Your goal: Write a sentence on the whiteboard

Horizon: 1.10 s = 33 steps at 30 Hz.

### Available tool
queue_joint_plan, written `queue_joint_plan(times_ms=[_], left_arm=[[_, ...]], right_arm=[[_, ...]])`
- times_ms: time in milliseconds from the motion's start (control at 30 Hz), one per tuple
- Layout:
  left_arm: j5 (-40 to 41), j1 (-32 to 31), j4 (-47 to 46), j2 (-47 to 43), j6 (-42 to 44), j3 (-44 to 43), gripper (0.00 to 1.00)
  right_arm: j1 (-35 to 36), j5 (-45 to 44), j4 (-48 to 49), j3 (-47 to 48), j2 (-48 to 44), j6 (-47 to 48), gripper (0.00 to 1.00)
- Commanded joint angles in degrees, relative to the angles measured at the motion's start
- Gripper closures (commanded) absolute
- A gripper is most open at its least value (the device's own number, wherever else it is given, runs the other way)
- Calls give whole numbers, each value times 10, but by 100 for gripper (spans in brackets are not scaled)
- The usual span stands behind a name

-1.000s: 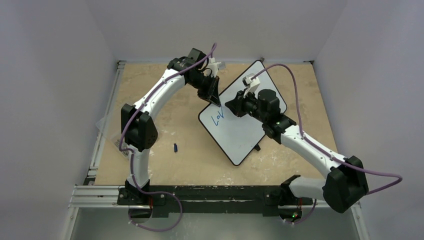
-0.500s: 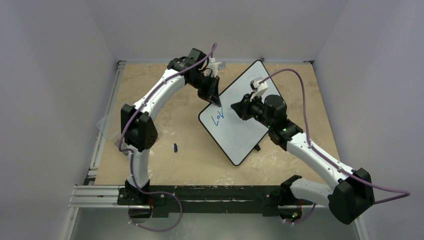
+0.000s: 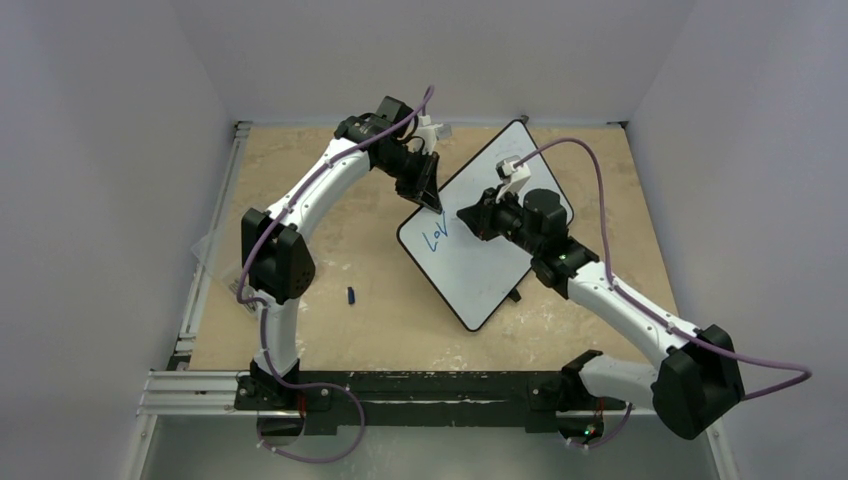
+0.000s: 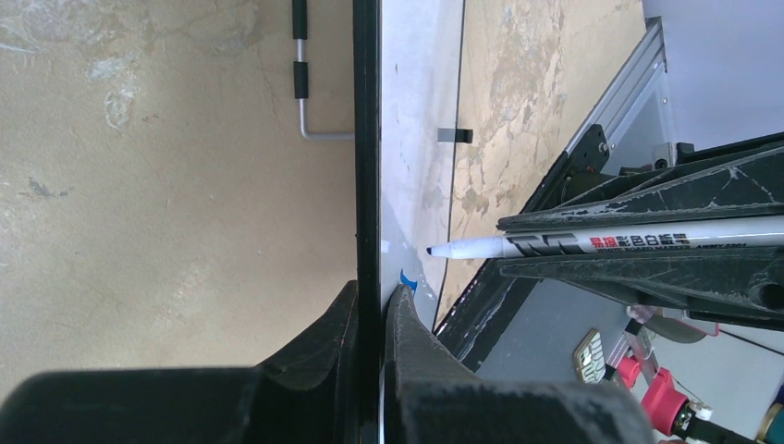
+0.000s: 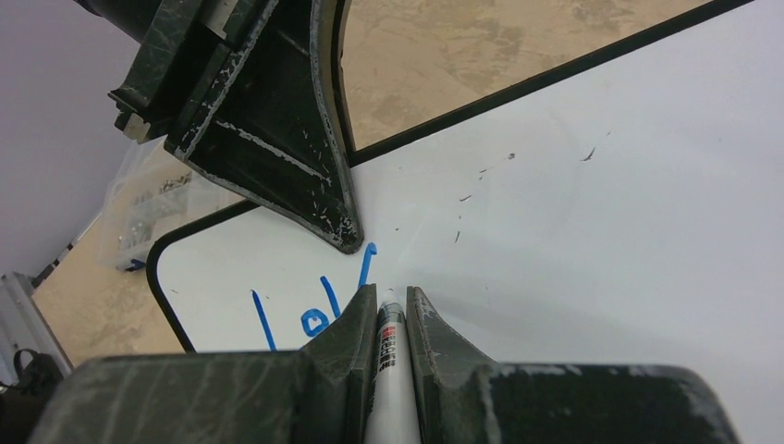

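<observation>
Blue handwritten letters [image 3: 435, 238] mark the white black-rimmed whiteboard [image 3: 470, 275]; our left gripper [image 4: 373, 303] clamps its rim, our right gripper [image 5: 390, 296] pinches a white marker [image 5: 390, 356].

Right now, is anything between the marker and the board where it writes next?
Nothing visible. The right gripper holds the marker with its tip at bare board just past the blue letters. The left gripper clamps the rim close by, beside the tip, not across its path.
</observation>
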State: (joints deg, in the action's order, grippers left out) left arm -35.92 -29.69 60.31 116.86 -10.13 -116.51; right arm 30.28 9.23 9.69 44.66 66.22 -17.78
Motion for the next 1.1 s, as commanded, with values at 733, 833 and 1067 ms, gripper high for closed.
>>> queue_joint_plan(times_ms=[733, 833, 1067], left_arm=[[125, -12, -9, -3, 46, 15, 100], [125, -12, -9, -3, 45, 15, 100], [123, -13, -9, -2, 43, 14, 100]], right_arm=[[-33, 20, 26, 9, 26, 2, 100], [-34, 26, 25, 20, 36, 4, 100], [-33, 48, 30, 39, 48, 6, 100]])
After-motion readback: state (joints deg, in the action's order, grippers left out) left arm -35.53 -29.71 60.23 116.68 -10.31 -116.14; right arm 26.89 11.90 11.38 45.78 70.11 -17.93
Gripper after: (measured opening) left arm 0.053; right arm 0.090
